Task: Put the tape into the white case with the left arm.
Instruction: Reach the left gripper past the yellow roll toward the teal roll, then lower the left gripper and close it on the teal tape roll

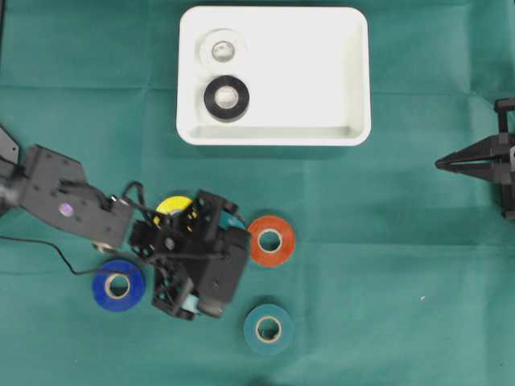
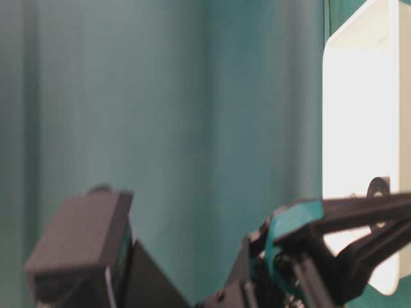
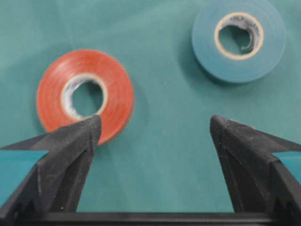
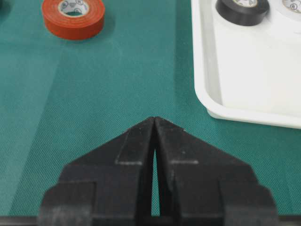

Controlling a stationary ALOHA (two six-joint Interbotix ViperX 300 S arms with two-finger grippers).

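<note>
light: even, bright | shadows: soft | table-level view: blurred, perhaps too close | glare: none

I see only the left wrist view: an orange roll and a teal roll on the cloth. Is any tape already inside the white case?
Observer: Yes. The white case holds a black roll and a white roll.
Operator: Are there other rolls near my arm?
Observer: A blue roll lies to its left in the overhead view, and a yellow roll is partly hidden beneath it.
Operator: What does the right gripper do?
Observer: The right gripper is shut, holding nothing.
</note>
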